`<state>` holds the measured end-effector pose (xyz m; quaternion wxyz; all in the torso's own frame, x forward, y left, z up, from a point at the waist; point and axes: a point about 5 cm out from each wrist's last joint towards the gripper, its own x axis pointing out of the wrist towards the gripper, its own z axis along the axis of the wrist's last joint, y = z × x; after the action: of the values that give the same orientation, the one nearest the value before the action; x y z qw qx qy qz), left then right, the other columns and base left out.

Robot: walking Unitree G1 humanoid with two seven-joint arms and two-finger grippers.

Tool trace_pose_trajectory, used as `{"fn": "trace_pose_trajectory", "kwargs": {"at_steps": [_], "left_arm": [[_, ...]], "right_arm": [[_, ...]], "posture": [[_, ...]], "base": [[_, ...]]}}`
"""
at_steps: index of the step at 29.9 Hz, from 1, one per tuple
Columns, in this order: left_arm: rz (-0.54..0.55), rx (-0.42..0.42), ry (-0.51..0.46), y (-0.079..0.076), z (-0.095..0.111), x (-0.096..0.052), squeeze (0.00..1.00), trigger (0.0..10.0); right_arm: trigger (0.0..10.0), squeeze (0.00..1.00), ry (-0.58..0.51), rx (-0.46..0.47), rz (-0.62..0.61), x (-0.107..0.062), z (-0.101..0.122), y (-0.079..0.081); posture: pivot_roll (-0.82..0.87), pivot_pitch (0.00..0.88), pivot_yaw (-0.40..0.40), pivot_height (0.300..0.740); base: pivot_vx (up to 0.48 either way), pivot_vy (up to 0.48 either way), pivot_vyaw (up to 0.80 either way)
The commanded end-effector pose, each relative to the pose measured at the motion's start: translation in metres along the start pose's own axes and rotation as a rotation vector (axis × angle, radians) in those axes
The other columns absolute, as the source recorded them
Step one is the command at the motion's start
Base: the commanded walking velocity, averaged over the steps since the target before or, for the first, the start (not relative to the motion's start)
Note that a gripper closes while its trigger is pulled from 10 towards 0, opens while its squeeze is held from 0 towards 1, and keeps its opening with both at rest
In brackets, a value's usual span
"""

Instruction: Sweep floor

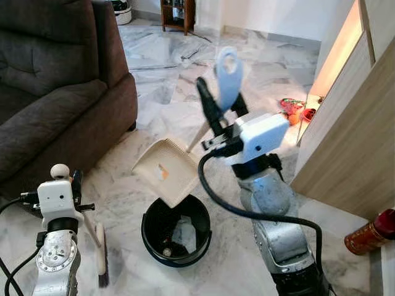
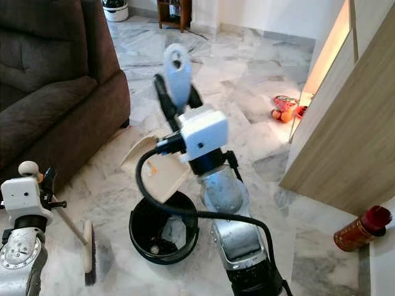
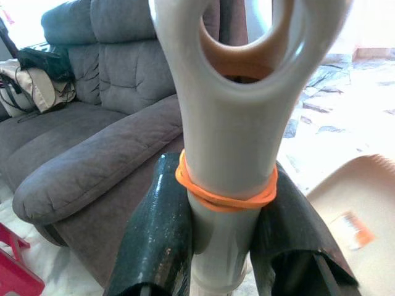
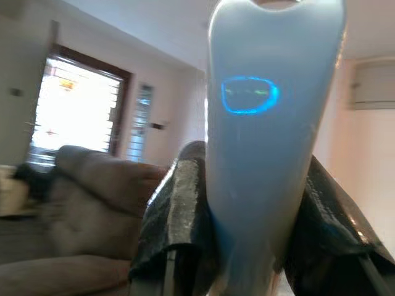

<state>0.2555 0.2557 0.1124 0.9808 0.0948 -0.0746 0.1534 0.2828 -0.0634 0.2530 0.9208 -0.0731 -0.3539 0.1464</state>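
Pinching the dustpan (image 1: 166, 171) handle, the right gripper (image 1: 221, 106) tips it over the bin (image 1: 176, 230); left gripper (image 3: 225, 231), at 8 o'clock, clamps the broom (image 1: 99, 250).

- The bin (image 1: 176, 230) stands on the floor (image 1: 160, 86) at the middle, toward six o'clock.
- The dustpan (image 1: 168, 171) hangs tilted over the bin's rim at twelve o'clock.
- The sofa (image 1: 55, 86) fills ten o'clock.
- The brush (image 1: 100, 250) lies at nine o'clock of the bin.
- The cabinet (image 1: 358, 135) stands at three o'clock, a canister (image 1: 369, 232) near its foot.
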Motion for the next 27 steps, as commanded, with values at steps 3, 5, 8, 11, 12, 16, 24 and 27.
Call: {"fn": "trace_pose_trajectory", "kwargs": {"at_steps": [3, 5, 8, 11, 12, 16, 24, 27], "left_arm": [[0.011, -0.003, -0.052, -0.002, 0.007, 0.007, 0.0, 10.0], [0.013, -0.004, -0.054, -0.002, 0.007, 0.008, 0.0, 10.0], [0.014, -0.009, -0.054, -0.003, 0.006, 0.009, 0.0, 10.0], [0.008, -0.022, -0.059, -0.006, 0.006, 0.01, 0.0, 10.0], [0.004, -0.03, -0.061, -0.008, 0.006, 0.01, 0.0, 10.0], [-0.003, -0.042, -0.057, -0.011, 0.003, 0.009, 0.0, 10.0], [-0.035, -0.051, -0.024, -0.011, -0.005, -0.002, 0.0, 10.0], [-0.036, -0.046, -0.012, -0.009, -0.008, -0.009, 0.0, 10.0]], "right_arm": [[10.0, 0.0, -0.05, -0.084, -0.09, 0.005, 0.001, -0.016], [10.0, 0.0, -0.043, -0.093, -0.105, 0.005, -0.002, -0.018], [10.0, 0.0, -0.005, -0.109, -0.149, 0.005, -0.014, -0.026], [10.0, 0.0, 0.037, -0.175, -0.209, 0.006, -0.027, -0.039], [10.0, 0.0, 0.049, -0.207, -0.24, 0.005, -0.033, -0.047], [10.0, 0.0, 0.084, -0.289, -0.284, 0.003, -0.046, -0.063], [10.0, 0.0, 0.235, -0.357, -0.302, -0.022, -0.087, -0.074], [10.0, 0.0, 0.277, -0.404, -0.279, -0.032, -0.098, -0.074]], "posture": [[0.16, 0.049, -0.002, 0.74], [0.16, 0.042, -0.003, 0.74], [0.16, 0.015, -0.013, 0.74], [0.17, 0.0, -0.024, 0.74], [0.17, 0.0, -0.027, 0.74], [0.18, 0.0, -0.044, 0.74], [0.19, 0.0, -0.053, 0.74], [0.2, 0.0, -0.054, 0.74]], "base": [[0.0, 0.0, 0.0], [0.0, 0.0, 0.0], [0.0, 0.0, 0.0], [0.0, 0.0, 0.0], [0.0, 0.0, 0.0], [0.0, 0.0, 0.0], [0.0, 0.0, 0.0], [0.0, 0.0, 0.0]]}}
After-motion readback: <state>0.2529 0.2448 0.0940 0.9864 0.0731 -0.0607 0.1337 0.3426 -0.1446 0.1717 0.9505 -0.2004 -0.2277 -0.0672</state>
